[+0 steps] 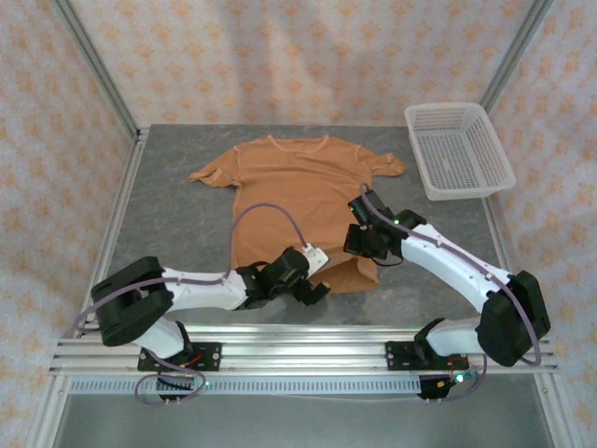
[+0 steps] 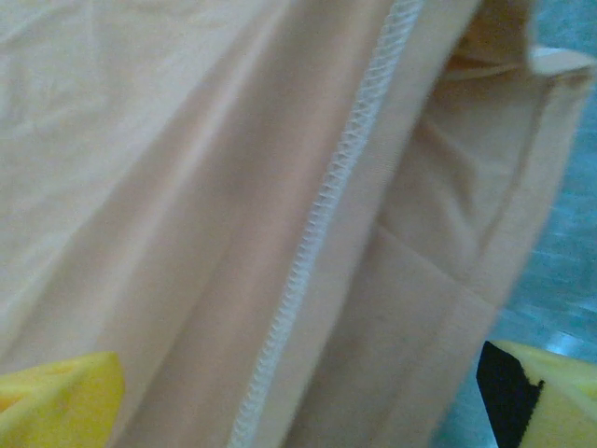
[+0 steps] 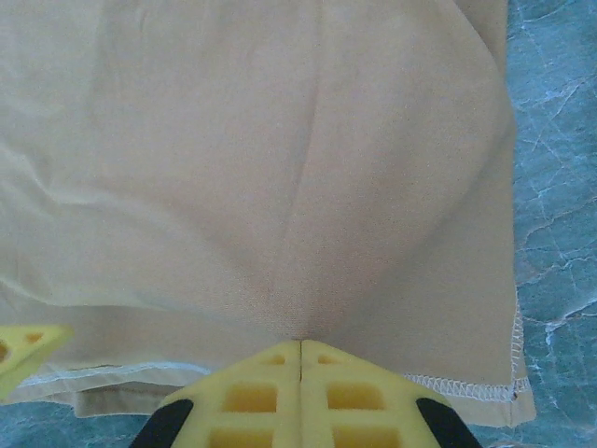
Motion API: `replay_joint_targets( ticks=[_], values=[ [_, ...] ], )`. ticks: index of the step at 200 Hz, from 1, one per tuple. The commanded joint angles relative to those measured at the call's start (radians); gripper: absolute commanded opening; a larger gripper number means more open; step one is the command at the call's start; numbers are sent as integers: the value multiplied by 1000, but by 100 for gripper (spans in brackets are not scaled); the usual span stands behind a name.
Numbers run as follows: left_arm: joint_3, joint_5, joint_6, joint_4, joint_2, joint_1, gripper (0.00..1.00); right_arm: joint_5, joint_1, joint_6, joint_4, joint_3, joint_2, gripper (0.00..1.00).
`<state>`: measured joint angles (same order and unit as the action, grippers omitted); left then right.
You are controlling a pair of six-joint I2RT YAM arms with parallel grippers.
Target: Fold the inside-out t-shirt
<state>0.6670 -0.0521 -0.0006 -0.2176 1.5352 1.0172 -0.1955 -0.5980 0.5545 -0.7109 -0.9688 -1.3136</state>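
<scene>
The right gripper [image 1: 366,241] is seen closed, its yellow fingertips [image 3: 270,373] pressed together on a pinch of tan cloth, from which a crease fans away in the right wrist view. The left gripper [image 1: 312,285] is held wide open over the hem with nothing in it. A white stitched seam [image 2: 317,233] is shown running away between its fingers.

Both are set at the near end of the t-shirt [image 1: 289,182], which is spread flat on the worktop [image 1: 177,215]. Its hem is turned toward the arms and its collar away, so its long axis runs straight out from the robot. The cloth to be folded is thus judged to lie ahead of both grippers. The right one is placed further up the shirt's right side, the left one nearer the middle of the hem.

A white mesh basket [image 1: 457,149] is seen at the far right corner, near the right sleeve but apart from it. Nothing is judged to stand in the way of a carry toward the collar; the basket would matter only on a wide swing to the right.
</scene>
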Motion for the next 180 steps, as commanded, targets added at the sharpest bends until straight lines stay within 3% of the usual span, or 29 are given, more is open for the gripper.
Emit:
replay_joint_targets(
  ticks=[1, 28, 55, 121, 143, 148, 157, 180],
  values=[
    [72, -192, 45, -58, 63, 6, 99, -5, 13, 10, -31, -34, 43, 0],
    [150, -327, 76, 41, 124, -4, 90, 9, 28, 0, -68, -39, 82, 0],
    [157, -318, 44, 110, 97, -57, 79, 60, 72, -30, -146, -57, 154, 0],
    [116, -354, -84, 282, -28, -168, 56, 33, 246, -108, -241, -122, 244, 0],
    [111, -343, -119, 323, -51, -200, 35, 14, 292, -125, -235, -127, 245, 0],
    [113, -332, -122, 333, -53, -206, 26, 8, 300, -125, -231, -126, 243, 0],
    [121, -319, -133, 351, -56, -210, 0, -3, 311, -129, -221, -122, 241, 0],
    [169, -256, -164, 421, -61, -213, 0, -15, 326, -132, -191, -114, 225, 0]
  ],
)
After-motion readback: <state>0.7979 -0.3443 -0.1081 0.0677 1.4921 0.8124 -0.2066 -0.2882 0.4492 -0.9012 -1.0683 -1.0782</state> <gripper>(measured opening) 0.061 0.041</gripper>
